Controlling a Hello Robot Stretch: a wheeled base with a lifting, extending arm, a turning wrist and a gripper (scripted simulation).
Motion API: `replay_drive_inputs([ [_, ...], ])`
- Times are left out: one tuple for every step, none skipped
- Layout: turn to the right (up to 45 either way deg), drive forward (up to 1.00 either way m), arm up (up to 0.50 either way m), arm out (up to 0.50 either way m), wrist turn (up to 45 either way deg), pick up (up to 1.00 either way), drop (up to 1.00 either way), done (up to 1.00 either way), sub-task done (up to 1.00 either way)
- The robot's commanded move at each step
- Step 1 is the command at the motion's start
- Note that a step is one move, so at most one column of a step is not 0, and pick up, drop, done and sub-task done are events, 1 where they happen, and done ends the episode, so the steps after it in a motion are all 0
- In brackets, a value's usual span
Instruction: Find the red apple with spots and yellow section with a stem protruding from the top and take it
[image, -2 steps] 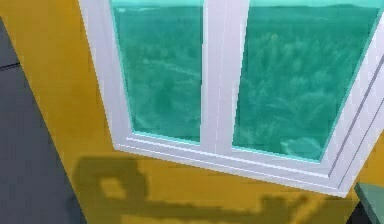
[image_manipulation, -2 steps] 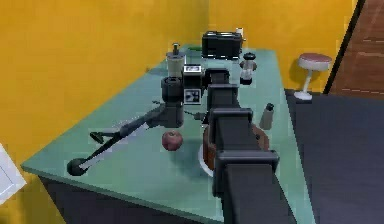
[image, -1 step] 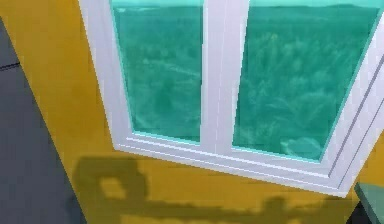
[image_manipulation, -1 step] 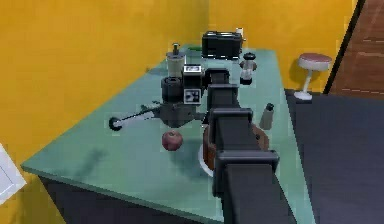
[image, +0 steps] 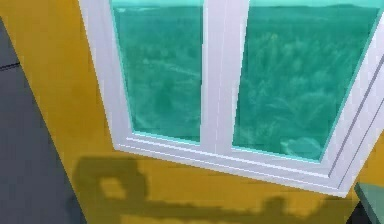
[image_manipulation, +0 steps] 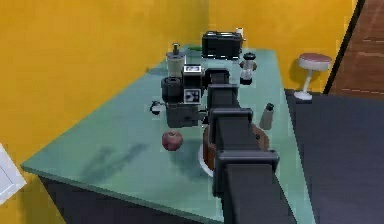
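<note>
A small red, roundish thing (image_manipulation: 173, 140), apple-like, lies on the teal tabletop (image_manipulation: 100, 150) in the arm side view. The dark arm (image_manipulation: 235, 150) rises from the bottom edge over the table. At its far end stand the two white marked squares, and left of them is the gripper (image_manipulation: 157, 106). The red thing lies a little nearer than the gripper, close to the arm's left side. I cannot tell whether the gripper holds anything.
A black toaster (image_manipulation: 222, 43), a pale jar (image_manipulation: 175, 60), small dark items (image_manipulation: 246, 66), a grey shaker (image_manipulation: 267, 115) and a brown dish (image_manipulation: 208, 152) half under the arm stand on the table. A white stool (image_manipulation: 313, 66) is beyond. Ahead, a white-framed window (image: 215, 75) in a yellow wall.
</note>
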Motion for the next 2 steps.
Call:
replay_drive_inputs([
  [0.0, 0.0, -0.12, 0.0, 0.0, 0.0, 0.0, 0.0, 0.0],
  [0.0, 0.0, 0.0, 0.0, 0.0, 1.0, 0.0, 0.0, 0.0],
])
